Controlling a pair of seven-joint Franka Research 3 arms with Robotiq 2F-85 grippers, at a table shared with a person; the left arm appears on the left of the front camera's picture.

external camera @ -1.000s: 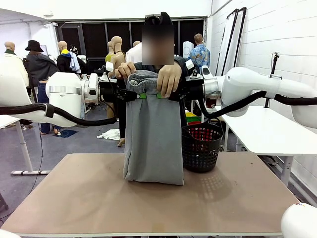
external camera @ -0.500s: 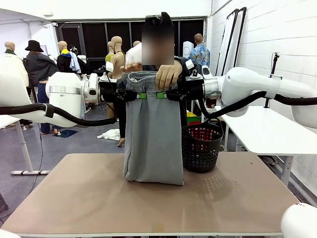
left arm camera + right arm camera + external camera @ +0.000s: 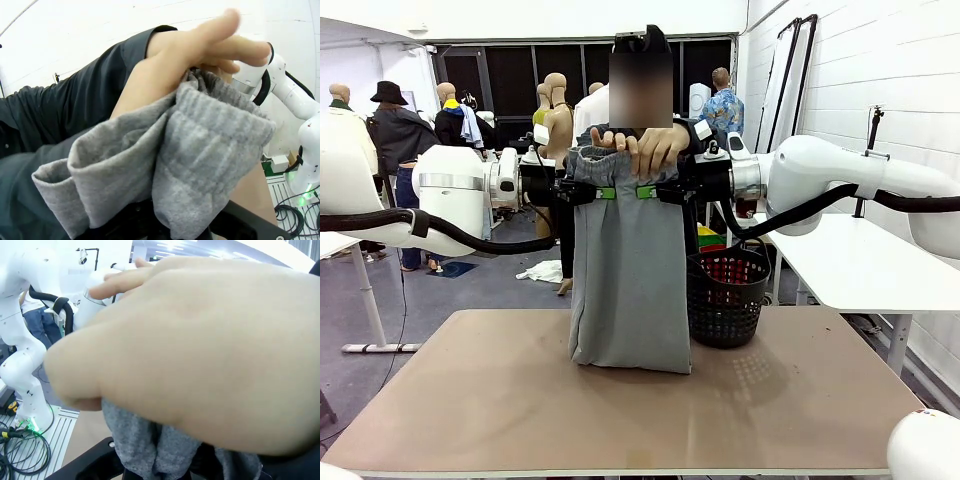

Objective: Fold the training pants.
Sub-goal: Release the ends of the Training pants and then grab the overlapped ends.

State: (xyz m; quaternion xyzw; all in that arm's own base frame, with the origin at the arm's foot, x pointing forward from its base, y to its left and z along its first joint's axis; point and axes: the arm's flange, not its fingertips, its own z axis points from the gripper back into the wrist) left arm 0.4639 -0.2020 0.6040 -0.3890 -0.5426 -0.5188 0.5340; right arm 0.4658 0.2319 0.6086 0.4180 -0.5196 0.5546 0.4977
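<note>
The light grey training pants (image 3: 628, 270) hang in a folded column from chest height down to the table, their lower end resting on the tabletop. My left gripper (image 3: 604, 192) is shut on the pants just under the waistband on the left side. My right gripper (image 3: 647, 191) is shut on them on the right side. A person's hand (image 3: 652, 150) lies over the gathered waistband (image 3: 210, 135) from behind. In the left wrist view the ribbed waistband bulges above my fingers, with the person's hand (image 3: 200, 55) on top of it. The person's hand (image 3: 200, 355) covers most of the right wrist view, with grey cloth (image 3: 135, 445) beneath.
A black mesh basket (image 3: 726, 295) stands on the table right of the pants, touching or nearly touching them. The brown tabletop (image 3: 500, 400) has free room at the front and left. A white table (image 3: 850, 260) stands off to the right.
The person's hands have shifted on the waistband: the left one has drawn back from the front and the fingers now meet over the top. Both grippers and the pants hold still.
</note>
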